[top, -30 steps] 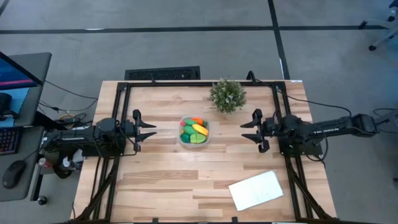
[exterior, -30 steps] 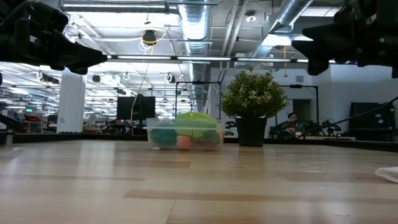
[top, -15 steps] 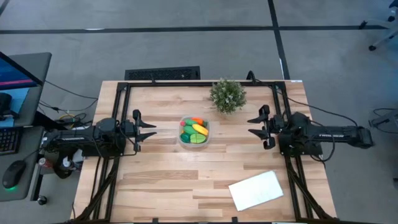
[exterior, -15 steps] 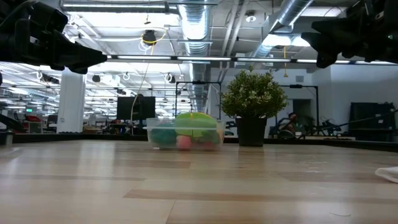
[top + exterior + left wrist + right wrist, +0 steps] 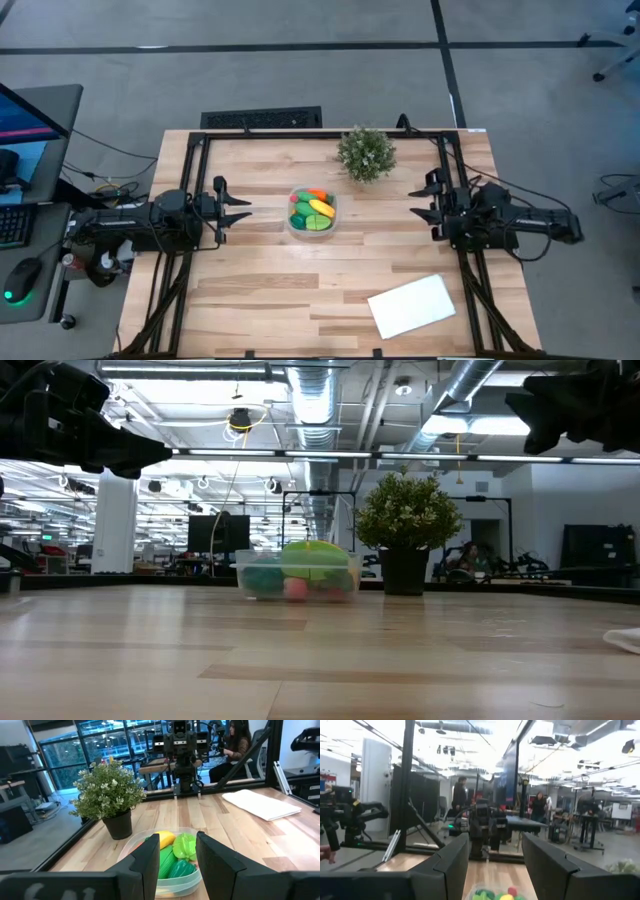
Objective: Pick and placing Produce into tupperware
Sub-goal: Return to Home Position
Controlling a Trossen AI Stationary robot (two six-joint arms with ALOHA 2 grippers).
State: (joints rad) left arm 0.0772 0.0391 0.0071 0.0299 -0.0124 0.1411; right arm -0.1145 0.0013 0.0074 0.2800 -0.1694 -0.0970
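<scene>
The clear tupperware [image 5: 312, 213] stands at the table's middle and holds the produce [image 5: 314, 210]: green pieces, a yellow banana shape and orange bits. It also shows in the low view [image 5: 298, 577] and the left wrist view [image 5: 172, 862]. My left gripper [image 5: 243, 208] is open and empty, level, to the left of the tupperware. My right gripper [image 5: 421, 205] is open and empty, near the table's right edge, raised above the table.
A bushy potted plant [image 5: 366, 153] stands behind and right of the tupperware. A flat white sheet [image 5: 412, 305] lies at the near right. A black frame runs around the table. People show in the room beyond the table.
My right gripper has drawn back toward the table's right edge, away from the tupperware, staying open. In the low view it has also risen.
</scene>
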